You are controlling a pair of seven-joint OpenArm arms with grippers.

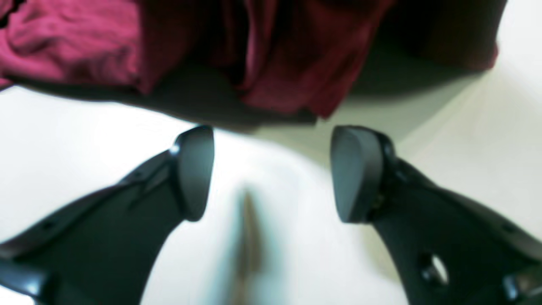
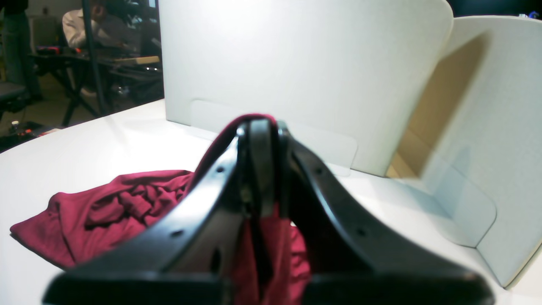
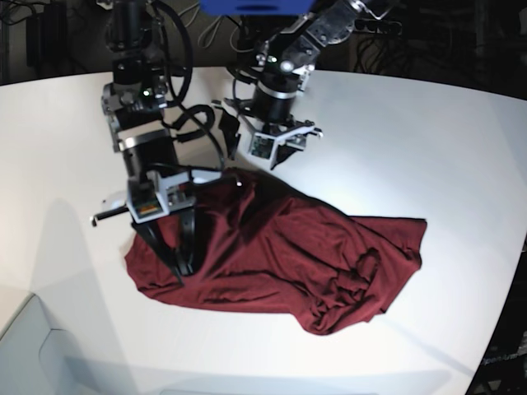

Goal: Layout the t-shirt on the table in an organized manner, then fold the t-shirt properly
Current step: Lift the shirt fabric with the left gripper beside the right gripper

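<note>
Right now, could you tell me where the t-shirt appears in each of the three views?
Left wrist: the t-shirt fills the top, just beyond the open left gripper.
Right wrist: lower left and centre, pinched in the shut right gripper.
Base: centre, spread crumpled between both arms.
Shared landmark: the white table under the shirt.

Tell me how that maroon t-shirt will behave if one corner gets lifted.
The t-shirt is crumpled into soft folds, so it will probably sag and trail. Where the shut right gripper pinches it, it drapes limply. On the glossy table it likely slides easily.
</note>
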